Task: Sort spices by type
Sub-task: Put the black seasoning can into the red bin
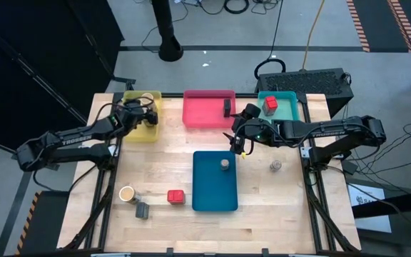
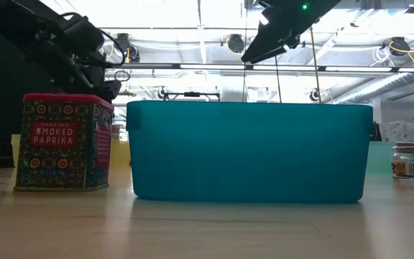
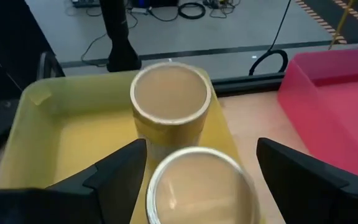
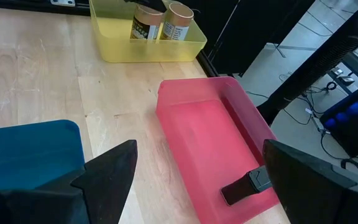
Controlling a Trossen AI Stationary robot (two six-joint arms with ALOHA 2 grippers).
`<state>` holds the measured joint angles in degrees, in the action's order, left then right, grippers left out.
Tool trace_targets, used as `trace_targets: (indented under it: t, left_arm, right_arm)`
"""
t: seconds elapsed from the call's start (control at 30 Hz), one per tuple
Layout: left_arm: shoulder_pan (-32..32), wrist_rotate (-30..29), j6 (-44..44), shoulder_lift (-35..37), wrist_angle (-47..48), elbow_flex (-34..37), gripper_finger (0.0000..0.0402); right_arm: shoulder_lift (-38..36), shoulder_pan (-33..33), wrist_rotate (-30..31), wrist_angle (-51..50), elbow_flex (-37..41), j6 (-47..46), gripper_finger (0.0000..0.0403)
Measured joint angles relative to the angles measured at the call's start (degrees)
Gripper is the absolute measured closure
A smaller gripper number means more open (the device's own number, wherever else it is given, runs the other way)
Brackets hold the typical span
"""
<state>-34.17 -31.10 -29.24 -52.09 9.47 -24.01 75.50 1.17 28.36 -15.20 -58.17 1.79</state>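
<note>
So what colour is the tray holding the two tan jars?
Yellow tray, clearest in the right wrist view.

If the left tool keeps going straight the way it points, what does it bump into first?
Probably the near tan round jar. It sits between the open left tool's fingers, inside the yellow plastic tray. A second tan round jar stands just behind it.

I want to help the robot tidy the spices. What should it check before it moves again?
1. Left pincer open over the yellow tray: ok.
2. Two tan jars standing in the yellow tray: ok.
3. Right pincer open and empty above the pink tray: ok.
4. Dark box lying in the pink tray: ok.
5. Tan jar, red box and grey box left loose on the table: not ok.
</note>
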Motion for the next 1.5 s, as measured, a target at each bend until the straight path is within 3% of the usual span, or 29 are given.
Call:
trace_targets:
  t: [0.23, 0.37, 0.5, 0.67, 1.03, 1.27, 1.5]
  left_arm:
    - [0.4, -0.2, 2.6, 1.9, 3.5, -3.4, 0.0092]
    - [4.2, 6.9, -0.3, 2.8, 5.8, -4.4, 0.0092]
    - [12.8, 8.4, -1.6, 3.5, 6.5, -4.4, 0.0091]
    - [24.9, 4.3, -1.2, 5.1, 6.7, -5.4, 0.0091]
    - [48.7, 3.6, 11.1, 5.2, 6.2, -10.2, 0.0091]
    - [57.8, -1.8, 11.8, 4.6, 6.4, -10.2, 0.0091]
    - [63.5, -2.0, 9.9, 3.3, 5.8, -10.2, 0.0091]
  right_arm:
    - [0.0, 0.0, 0.0, 0.0, 0.0, 0.1, 0.0073]
    - [0.0, 0.0, 0.0, 0.1, 0.0, 0.0, 0.0073]
    - [0.0, 0.0, 0.0, 0.5, 0.0, 0.0, 0.0073]
    - [0.0, 0.0, 0.1, 0.5, 0.0, -2.0, 0.0073]
    - [0.0, -4.3, 0.4, 0.5, -0.3, -7.5, 0.0074]
    - [2.8, -10.2, 4.3, -0.9, -5.7, -9.0, 0.0074]
    - [11.3, -13.1, 4.3, -8.4, -17.8, -8.2, 0.0074]
